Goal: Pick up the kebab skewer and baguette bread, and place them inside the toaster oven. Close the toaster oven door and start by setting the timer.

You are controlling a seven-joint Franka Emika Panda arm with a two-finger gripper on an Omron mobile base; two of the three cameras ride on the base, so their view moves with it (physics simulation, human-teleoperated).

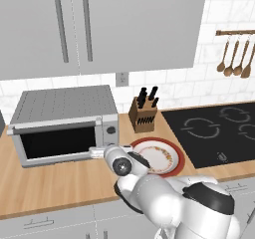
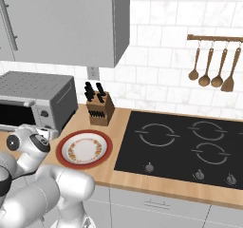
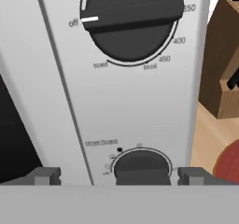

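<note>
Because the toaster oven door (image 1: 55, 142) stands closed, the gripper (image 3: 119, 176) faces the toaster oven (image 1: 64, 123) control panel, fingers spread wide either side of the lower timer knob (image 3: 141, 167), ready to grasp it. Plate (image 2: 84, 148) bare beside.

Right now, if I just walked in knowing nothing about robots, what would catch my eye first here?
Probably the white arm reaching to the toaster oven on the wooden counter, its door closed. The open gripper sits right at the oven's control panel, its fingertips either side of the lower knob, while the upper knob points to off. Beside the oven lies a red-rimmed plate, next to a knife block.
</note>
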